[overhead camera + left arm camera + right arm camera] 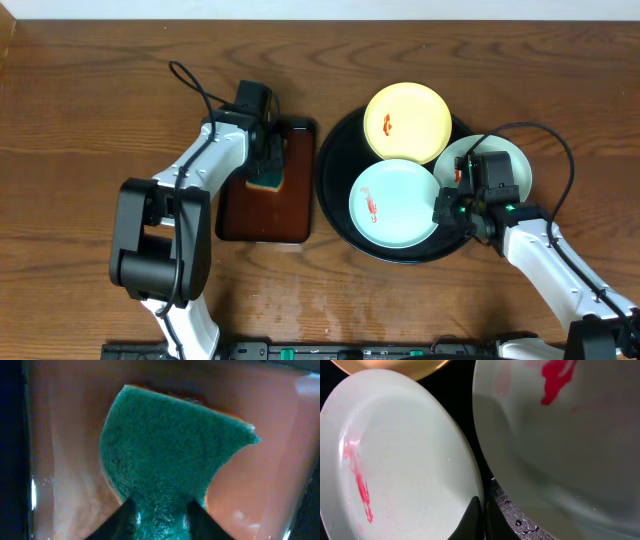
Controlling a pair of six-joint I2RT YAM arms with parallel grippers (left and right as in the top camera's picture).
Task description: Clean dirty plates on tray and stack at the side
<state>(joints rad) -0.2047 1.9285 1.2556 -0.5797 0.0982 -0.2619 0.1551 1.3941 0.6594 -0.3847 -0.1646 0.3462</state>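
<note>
the left gripper [159, 512] is clenched on a green sponge [170, 445], its two fingers pinching the sponge's near end so that it narrows between them. the sponge is at the far end of a brown rectangular tray [265, 215]; whether it rests on that tray or hangs just over it i cannot tell. the brown tray lies left of the desk's middle.

the right gripper [482, 517] is closed tight, its fingers together at the right rim of the mint plate [393, 203]. whether that rim is caught between them i cannot tell.

the mint plate lies in the near half of the black tray [340, 150], with a red streak on its left side. the yellow plate [408, 122] sits at the tray's far edge, touching or just overlapping the mint plate, with a small orange-red mark left of its centre. a second mint plate [524, 168] sits at the tray's right rim, partly under the right arm, and the wrist view shows a red smear on it too.

i judge the task barely begun. all three plates are dirty, none is stacked at the side, and the sponge has not reached a plate.

the desk [80, 120] is brown wood grain, with faint pale scuffs near its front edge. of the room only a light strip beyond the far edge shows.
</note>
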